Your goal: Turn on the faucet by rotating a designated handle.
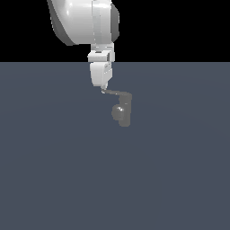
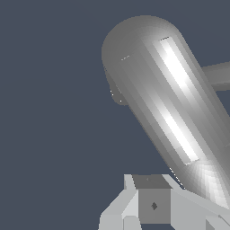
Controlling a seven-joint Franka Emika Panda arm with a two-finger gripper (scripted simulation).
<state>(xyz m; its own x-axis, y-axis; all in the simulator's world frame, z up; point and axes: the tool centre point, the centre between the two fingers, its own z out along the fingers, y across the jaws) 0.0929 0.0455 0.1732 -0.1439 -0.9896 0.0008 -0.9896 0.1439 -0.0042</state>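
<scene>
The faucet (image 1: pixel 126 112) is a small dull-grey upright cylinder standing on the grey floor in the middle of the exterior view, with a rounded shiny bulge (image 1: pixel 118 111) on its side. The handle (image 1: pixel 116 93) is a thin grey lever that runs from the top of the body toward the exterior view's left. My gripper (image 1: pixel 103 89) hangs down from the white arm, and its tip touches the free end of the handle. The fingers look closed together with nothing held between them. In the wrist view a grey faucet cylinder (image 2: pixel 166 103) fills the frame just beyond my fingers (image 2: pixel 153 204); I cannot tell which part it is.
The flat grey floor (image 1: pixel 54 170) stretches all around the faucet. The large white arm (image 1: pixel 85 20) hangs over the scene from above, at the back.
</scene>
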